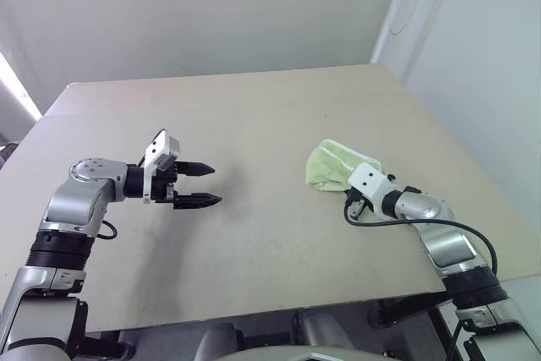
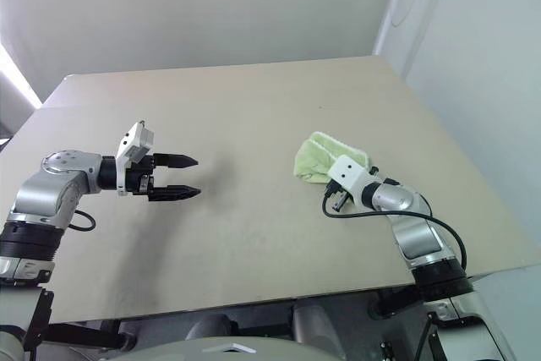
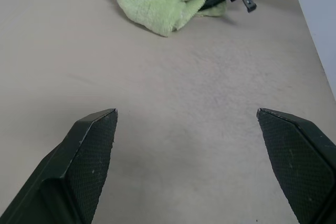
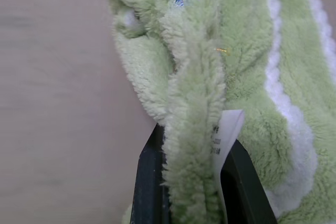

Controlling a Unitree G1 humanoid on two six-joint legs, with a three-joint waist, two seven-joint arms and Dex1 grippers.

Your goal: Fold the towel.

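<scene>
Lime terry towel (image 4: 194, 103) — pinched by fingers (image 4: 149, 182).

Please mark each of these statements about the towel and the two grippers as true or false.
1. The right gripper is shut on the towel. True.
2. The towel lies spread flat. False: it is bunched in a heap.
3. The left gripper is open, apart from the towel. True.
4. The towel lies on the robot's left side of the table. False: it is on the right side.
</scene>
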